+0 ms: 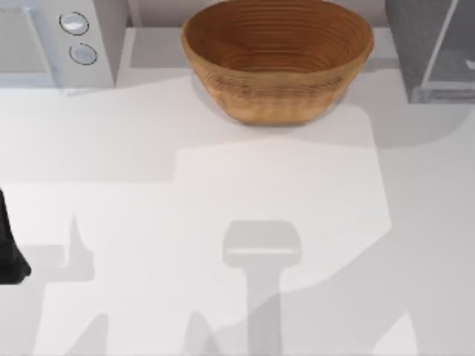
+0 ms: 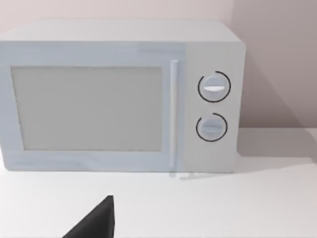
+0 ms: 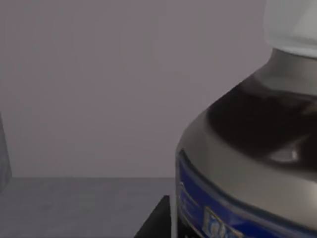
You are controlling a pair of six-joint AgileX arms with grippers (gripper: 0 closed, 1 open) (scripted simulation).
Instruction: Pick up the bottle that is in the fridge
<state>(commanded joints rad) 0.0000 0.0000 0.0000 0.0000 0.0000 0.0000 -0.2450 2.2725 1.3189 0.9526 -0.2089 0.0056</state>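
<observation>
The bottle (image 3: pixel 252 163) appears close up in the right wrist view, upright with its long axis vertical, whitish cap uppermost, a blue label band low on its body, standing before a plain grey wall on a grey floor. The fridge (image 1: pixel 434 48) stands at the worktop's (image 1: pixel 223 208) far right corner, a woven bowl (image 1: pixel 276 59) at the far edge's middle, a white microwave (image 2: pixel 119 96) at the far left corner. The left arm (image 1: pixel 9 245) sits at the left edge. Whether either claw is open, I cannot tell.

bowl (image 1: pixel 277 59) between microwave (image 1: pixel 56 41) and fridge (image 1: pixel 434 48).
</observation>
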